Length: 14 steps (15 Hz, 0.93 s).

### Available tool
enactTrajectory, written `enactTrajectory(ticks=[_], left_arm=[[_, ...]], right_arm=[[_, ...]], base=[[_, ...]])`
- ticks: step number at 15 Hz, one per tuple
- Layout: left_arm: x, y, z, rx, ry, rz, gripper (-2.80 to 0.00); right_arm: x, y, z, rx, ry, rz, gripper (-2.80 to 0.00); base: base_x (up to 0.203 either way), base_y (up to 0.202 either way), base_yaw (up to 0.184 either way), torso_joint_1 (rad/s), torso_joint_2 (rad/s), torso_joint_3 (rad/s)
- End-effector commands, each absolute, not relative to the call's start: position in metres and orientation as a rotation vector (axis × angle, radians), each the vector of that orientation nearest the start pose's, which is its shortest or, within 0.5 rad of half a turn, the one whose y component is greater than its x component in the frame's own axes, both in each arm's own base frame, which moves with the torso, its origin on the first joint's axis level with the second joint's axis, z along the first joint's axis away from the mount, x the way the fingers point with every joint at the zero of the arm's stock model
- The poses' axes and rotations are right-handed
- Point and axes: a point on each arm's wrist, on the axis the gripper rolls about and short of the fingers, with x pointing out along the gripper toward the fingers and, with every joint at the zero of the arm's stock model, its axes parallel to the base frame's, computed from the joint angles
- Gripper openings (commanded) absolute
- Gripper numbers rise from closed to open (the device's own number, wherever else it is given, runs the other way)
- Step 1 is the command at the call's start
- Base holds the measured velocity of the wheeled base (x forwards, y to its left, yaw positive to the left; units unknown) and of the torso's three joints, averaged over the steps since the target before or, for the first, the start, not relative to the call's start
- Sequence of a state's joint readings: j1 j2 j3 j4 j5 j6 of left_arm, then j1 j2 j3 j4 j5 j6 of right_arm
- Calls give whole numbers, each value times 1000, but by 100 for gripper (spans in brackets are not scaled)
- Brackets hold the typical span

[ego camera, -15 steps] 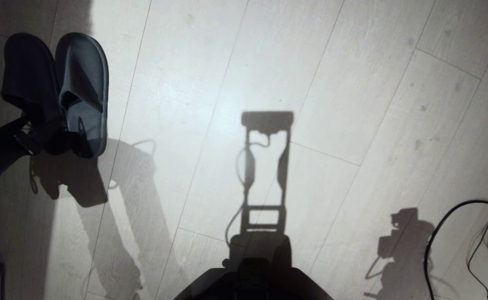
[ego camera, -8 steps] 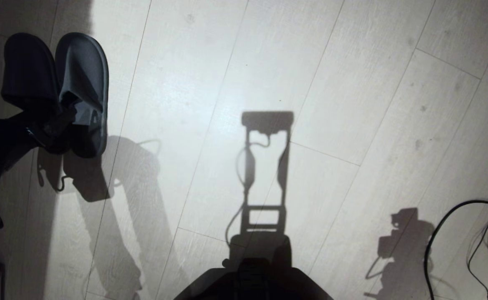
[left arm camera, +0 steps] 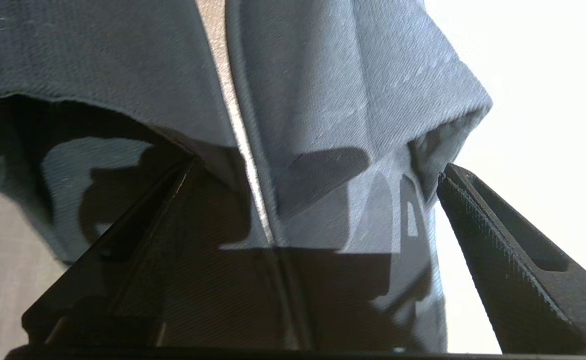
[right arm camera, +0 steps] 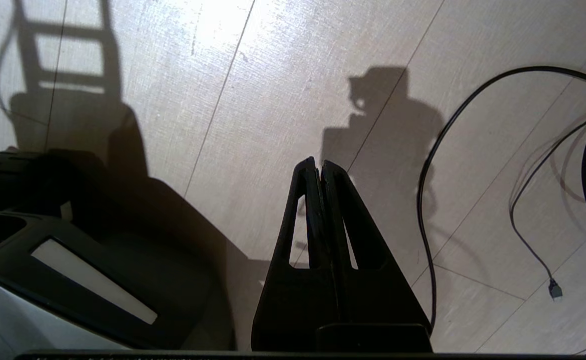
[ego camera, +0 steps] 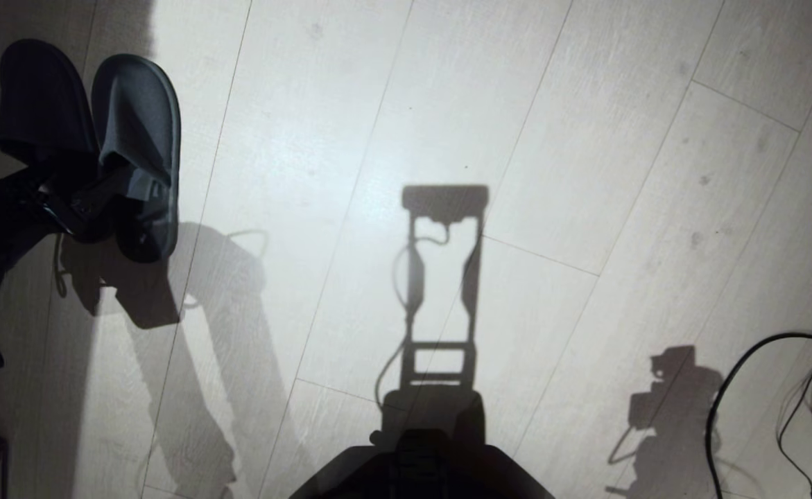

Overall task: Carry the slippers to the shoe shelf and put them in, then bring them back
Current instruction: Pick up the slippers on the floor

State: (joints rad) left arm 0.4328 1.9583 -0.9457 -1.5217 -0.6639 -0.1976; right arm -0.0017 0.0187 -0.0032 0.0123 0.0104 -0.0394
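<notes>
Head view: left hand (ego camera: pixel 90 201) spread wide around the slippers (ego camera: pixel 135 138) on the floor (ego camera: pixel 447 104); right hand (right arm camera: pixel 319 167) closed, empty.

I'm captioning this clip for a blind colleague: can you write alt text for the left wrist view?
Seen close up, the left pincer stands open around the heel ends of two dark blue-grey fabric slippers lying side by side on a pale floor. One black finger reaches into one slipper's opening; the other is at the outer edge of its neighbour.

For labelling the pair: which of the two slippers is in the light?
The slipper toward the robot's right, blue-grey in the light; the other slipper beside it sits in shadow.
</notes>
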Motion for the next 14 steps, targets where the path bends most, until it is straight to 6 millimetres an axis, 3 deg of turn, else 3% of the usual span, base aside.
enactTrajectory(ticks=[1,3,6,14], left_arm=[[326,149,211,122,-398,-250,0],[323,161,207,152,-389,-221,0],[326,161,210,158,-401,-226,0],[344,138,200,109,-385,-304,0]], right_arm=[[-22,0,75,-40,27,8,-280],[-22,0,75,-40,27,10,-280],[-22,0,75,-40,27,9,-280],[-22,0,75,-40,27,10,-280]], base=[[0,0,0,0,0,0],[0,0,0,0,0,0],[0,0,0,0,0,0],[0,0,0,0,0,0]])
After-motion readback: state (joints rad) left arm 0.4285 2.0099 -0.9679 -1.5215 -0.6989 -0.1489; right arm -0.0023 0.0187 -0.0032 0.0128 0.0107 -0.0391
